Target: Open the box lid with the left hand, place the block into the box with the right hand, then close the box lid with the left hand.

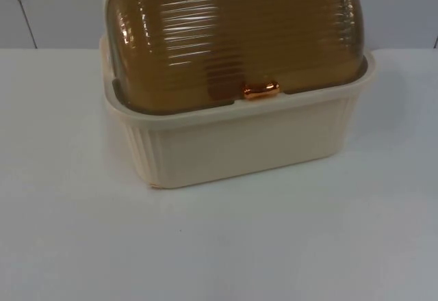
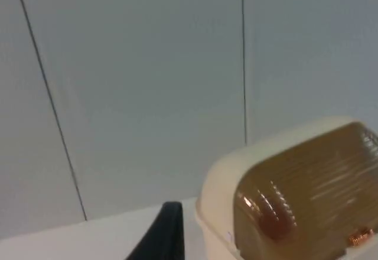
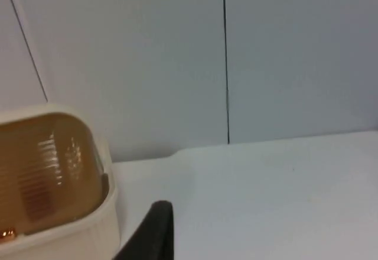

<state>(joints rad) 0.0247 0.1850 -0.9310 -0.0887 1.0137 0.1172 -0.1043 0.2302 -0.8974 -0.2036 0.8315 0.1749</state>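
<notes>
- A cream ribbed plastic box [image 1: 239,144] stands on the white table top [image 1: 219,246], its back close to the grey partition wall [image 1: 48,7].
- The box's translucent amber domed lid [image 1: 233,34], ridged with fine horizontal lines, is down and sits inside the cream rim.
- A small shiny copper-coloured handle [image 1: 261,90] sits at the lid's front lower edge, just above the box's front rim.
- In the left wrist view the box [image 2: 218,224] appears from one end, with the amber lid [image 2: 313,183] curving over it and the copper handle [image 2: 360,236] at the lid's lower edge; the grey partition wall [image 2: 147,83] rises behind.
- The left gripper's black fingertip [image 2: 162,230] stands beside that end of the box, apart from it; I cannot tell how far the gripper is open, and nothing shows in its hold.
- In the right wrist view the box [image 3: 65,236] and lid [image 3: 47,171] appear from the other end.
- The right gripper's black fingertip [image 3: 150,230] stands near that end, over the table top [image 3: 266,201], not touching the box; its opening cannot be judged either.
</notes>
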